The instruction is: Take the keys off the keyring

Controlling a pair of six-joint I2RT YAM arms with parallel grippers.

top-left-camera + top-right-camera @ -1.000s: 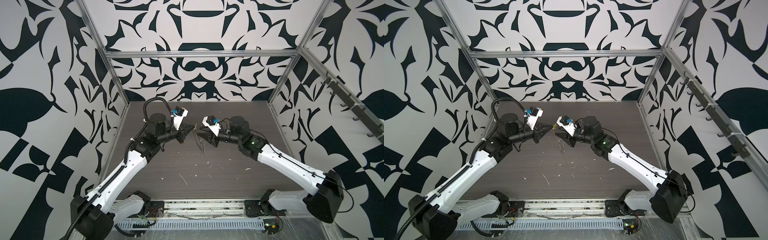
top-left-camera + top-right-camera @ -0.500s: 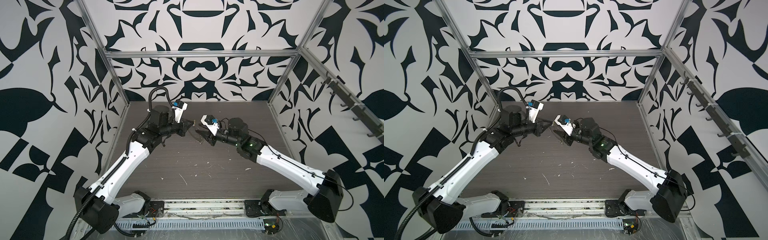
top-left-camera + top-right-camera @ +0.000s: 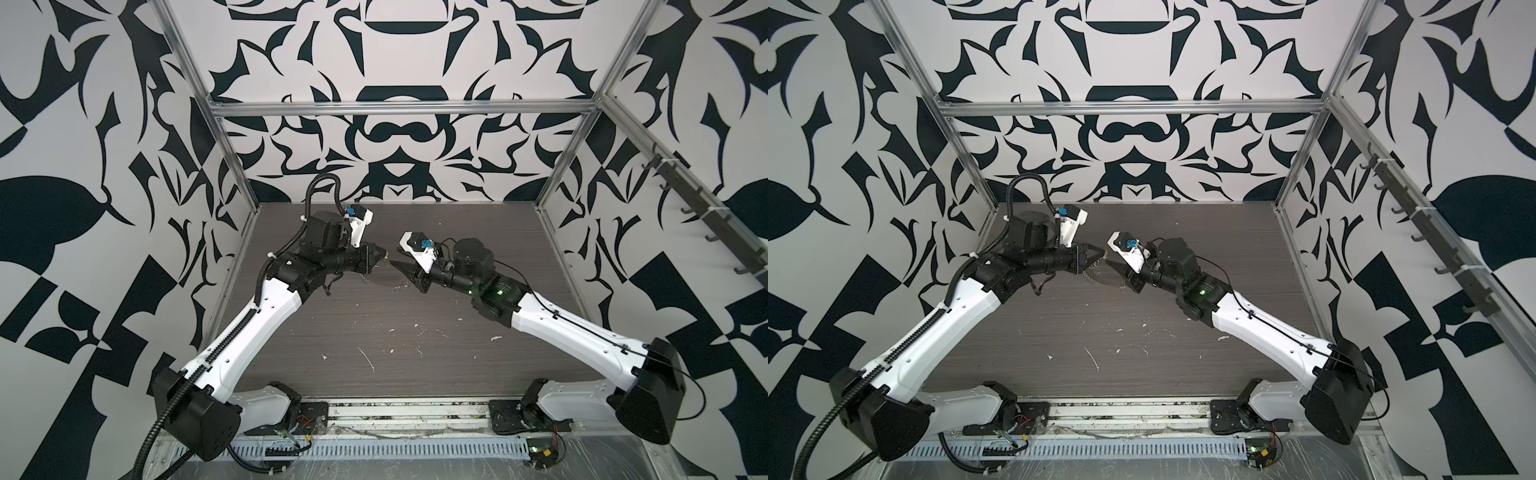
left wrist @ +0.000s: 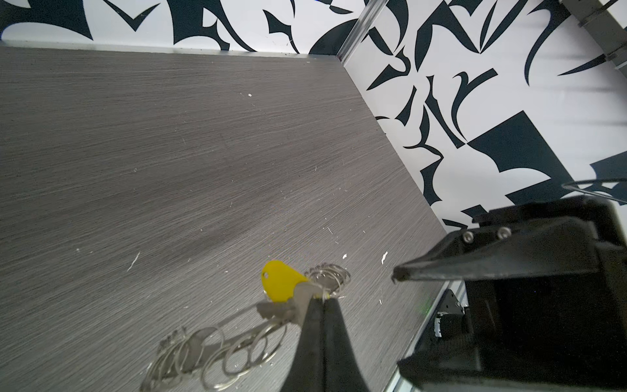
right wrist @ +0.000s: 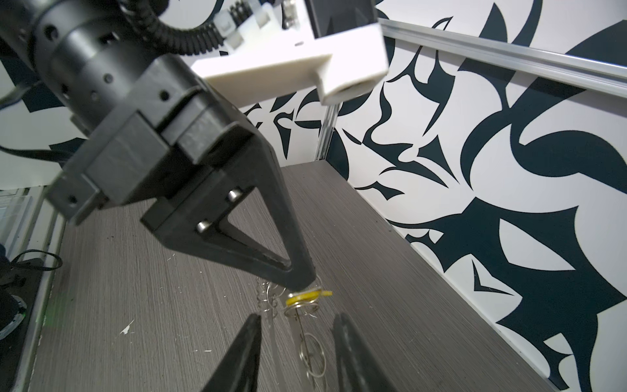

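Now, a small adjustment: over the last second both arms have kept their meeting point about where it was. The left tool turned and the right one hardly moved. Left tool is clamped tight, as it was, and the left wrist view shows what it has: the key, pinched at the silver blade right beside the yellow head. The key looks still attached. The keyring trails off beside the tips, edge-on, with its wire loops dangling from it, the lot apparently clear of the tabletop. In a top view the bundle is too small to pick out; you just get the left tool and the right tool nose to nose, near but apart.

Right tool has its jaws moderately apart, gripping nothing. In its own wrist view some loops hang in the gap between its fingers, and I can't make out any contact.

So what has the move bought? As I read it, only a reposition: nothing has come off yet. The next job looks like the right tool closing on the ring or a loop, so the left can work the key out along the wire. The risk is slippery loops swinging away as those jaws close.
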